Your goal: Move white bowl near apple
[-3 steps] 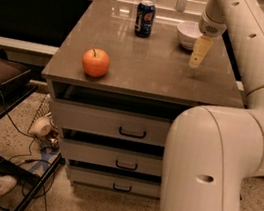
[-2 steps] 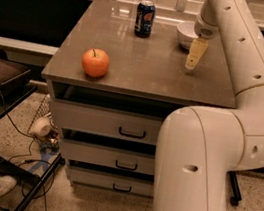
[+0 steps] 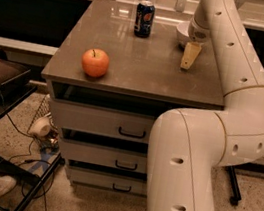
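The orange-red apple [image 3: 95,62] sits near the front left corner of the grey-brown cabinet top [image 3: 143,69]. The white bowl [image 3: 182,32] stands at the back right of the top, partly hidden behind my wrist. My gripper [image 3: 187,62] hangs down just in front and to the right of the bowl, its tip close to the surface. It holds nothing that I can see. The bowl and the apple are far apart, roughly the width of the top.
A dark blue soda can [image 3: 144,18] stands at the back centre, left of the bowl. The cabinet has three drawers [image 3: 132,133] below. My large white arm [image 3: 199,155] fills the right foreground. Dark furniture [image 3: 0,76] and cables lie on the floor at left.
My arm has swung a little to the left, bringing the gripper closer to the bowl. The bowl, the can and the apple have not moved.
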Tool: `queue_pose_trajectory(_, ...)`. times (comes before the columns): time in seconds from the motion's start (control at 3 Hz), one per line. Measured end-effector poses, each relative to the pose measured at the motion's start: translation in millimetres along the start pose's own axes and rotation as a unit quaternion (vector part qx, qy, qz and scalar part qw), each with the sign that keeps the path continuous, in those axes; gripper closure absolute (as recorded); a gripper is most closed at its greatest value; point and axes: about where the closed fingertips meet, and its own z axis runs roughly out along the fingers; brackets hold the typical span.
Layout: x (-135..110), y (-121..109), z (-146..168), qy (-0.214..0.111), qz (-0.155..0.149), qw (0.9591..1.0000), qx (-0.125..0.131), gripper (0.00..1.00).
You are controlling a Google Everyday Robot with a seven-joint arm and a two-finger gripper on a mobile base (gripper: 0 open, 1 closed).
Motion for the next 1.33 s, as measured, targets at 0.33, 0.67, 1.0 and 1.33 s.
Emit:
queue_pose_trajectory(0.33, -0.4, -0.2, -3.8, 0.0, 0.0, 1.0, 0.0, 0.68)
queue_pose_trajectory(0.67, -0.4, -0.2, -3.8, 0.0, 0.0, 1.0, 0.0, 0.9)
queue_pose_trajectory(1.0, -1.8, -1.8, 0.1, -0.002, 0.0, 1.0, 0.003, 1.0)
queue_pose_trajectory(1.33, -1.8, -1.8, 0.2, -0.002, 0.0, 1.0, 0.003, 1.0)
